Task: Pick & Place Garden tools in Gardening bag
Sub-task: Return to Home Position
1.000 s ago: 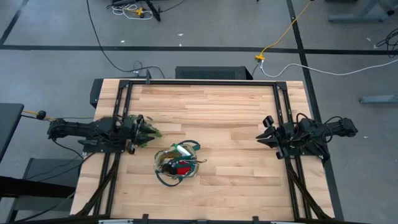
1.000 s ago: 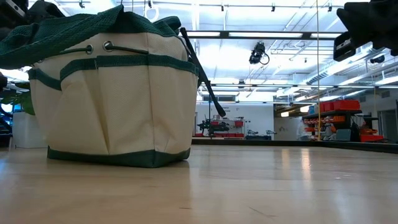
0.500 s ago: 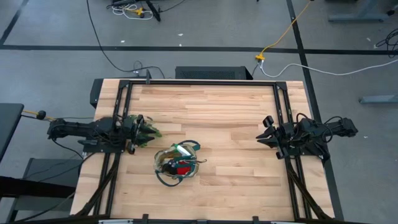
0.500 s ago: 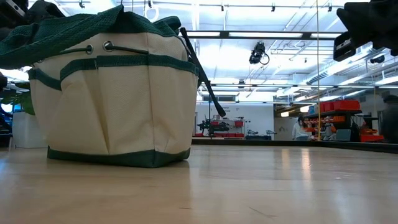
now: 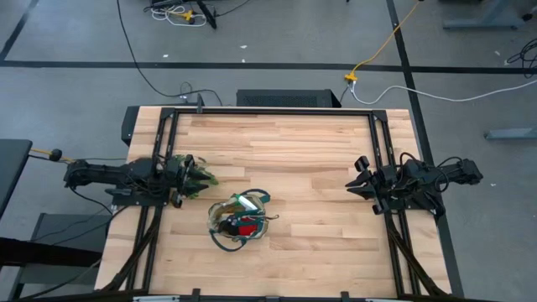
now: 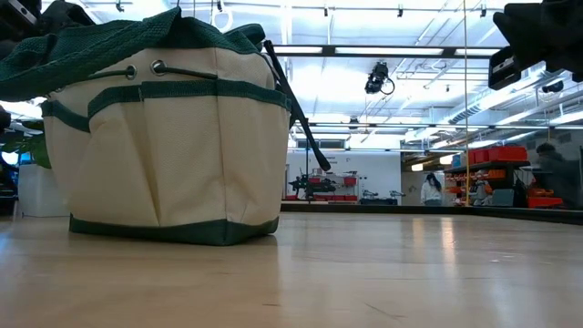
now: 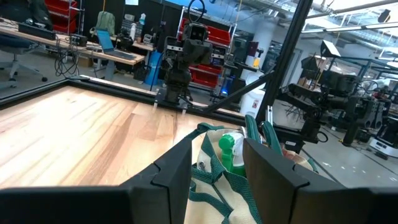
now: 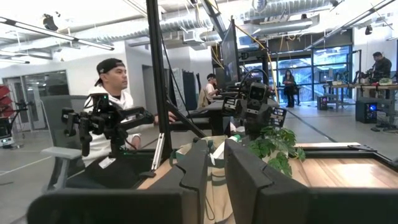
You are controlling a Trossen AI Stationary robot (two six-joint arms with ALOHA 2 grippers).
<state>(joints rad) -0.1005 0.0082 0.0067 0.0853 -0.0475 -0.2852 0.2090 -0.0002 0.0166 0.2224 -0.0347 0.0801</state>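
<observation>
Gardening bag [image 5: 238, 220] stood upright on table [image 5: 294, 143], between the arms and nearer the left one, mouth open. Green spray bottle [image 7: 229, 152] and red gloves [image 5: 245, 226] showed inside. Left tool [image 5: 200, 177] sat at table's left edge beside leafy sprig [image 5: 210, 179], fingers parted, empty. Right tool [image 5: 356, 176] sat at right edge, well apart from bag, fingers narrowly parted, empty.

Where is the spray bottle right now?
The bottle is inside the bag, its top showing in the left wrist view; the bag sits left of centre on the table, near the left claw.
</observation>
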